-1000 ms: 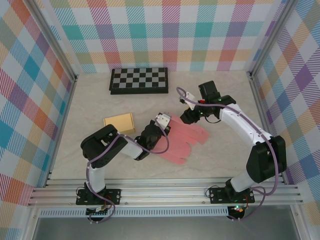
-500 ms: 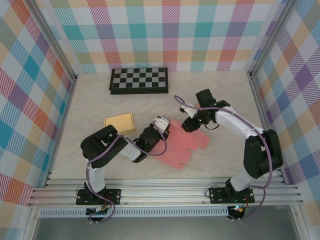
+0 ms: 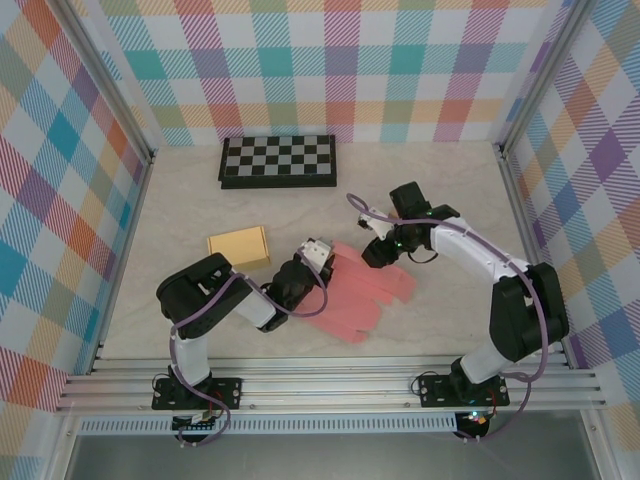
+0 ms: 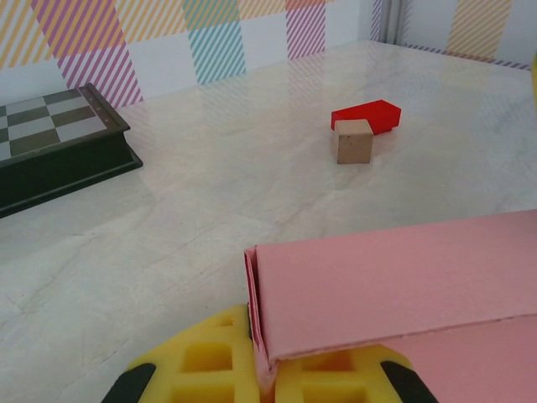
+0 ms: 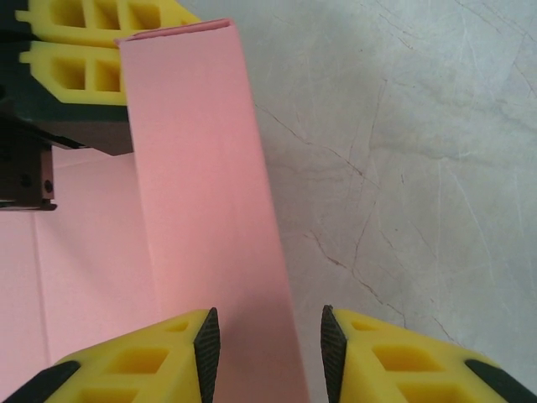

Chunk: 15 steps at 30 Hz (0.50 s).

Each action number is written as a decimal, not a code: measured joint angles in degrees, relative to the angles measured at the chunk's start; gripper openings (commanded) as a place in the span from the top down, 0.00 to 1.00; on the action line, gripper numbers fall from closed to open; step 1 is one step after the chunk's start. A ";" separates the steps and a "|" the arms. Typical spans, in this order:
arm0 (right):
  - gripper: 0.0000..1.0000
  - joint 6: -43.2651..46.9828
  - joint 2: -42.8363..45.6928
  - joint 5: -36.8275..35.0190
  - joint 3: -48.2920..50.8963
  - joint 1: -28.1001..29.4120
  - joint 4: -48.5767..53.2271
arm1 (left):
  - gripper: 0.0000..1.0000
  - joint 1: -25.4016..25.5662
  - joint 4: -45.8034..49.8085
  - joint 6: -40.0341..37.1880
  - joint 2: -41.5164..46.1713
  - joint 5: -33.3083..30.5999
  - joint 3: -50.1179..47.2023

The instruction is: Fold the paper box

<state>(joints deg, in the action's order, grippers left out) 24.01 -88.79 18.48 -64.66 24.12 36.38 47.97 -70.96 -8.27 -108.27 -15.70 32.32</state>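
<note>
We note left gripper [image 4: 262, 369] clamped on box [image 3: 355, 295] fold, tugged slightly back; right gripper [image 5: 270, 336] half-open, moved over flap [image 5: 201, 168], crease likely progressing

Left end effector [image 4: 262, 374] pinched shut, arm folded low, right end effector [image 5: 264, 336] part-open, arm reaching inward

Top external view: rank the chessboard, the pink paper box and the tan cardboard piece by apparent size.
1-2. Black-and-white chessboard and pink flat paper box: about equal, the pink partly hidden from view, so unranked.
3. Tan rectangular cardboard piece: clearly smallest.
</note>
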 measured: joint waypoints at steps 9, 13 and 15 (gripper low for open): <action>0.60 -1.07 0.90 0.00 -0.92 0.00 1.16 | 0.87 0.00 -0.33 -0.02 -0.57 -0.28 0.46; 0.61 -2.16 0.96 -0.04 0.98 0.46 0.96 | 0.67 0.02 -1.44 -0.31 -0.57 -0.11 -1.20; 0.61 -2.56 0.96 -0.07 2.01 1.31 0.87 | 0.66 0.02 -1.60 -0.50 -0.57 0.11 -2.16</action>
<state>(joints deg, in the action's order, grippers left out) 21.45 -87.83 18.41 -62.65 25.43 37.26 47.99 -72.55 -8.78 -108.84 -15.59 30.15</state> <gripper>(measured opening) 0.394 0.327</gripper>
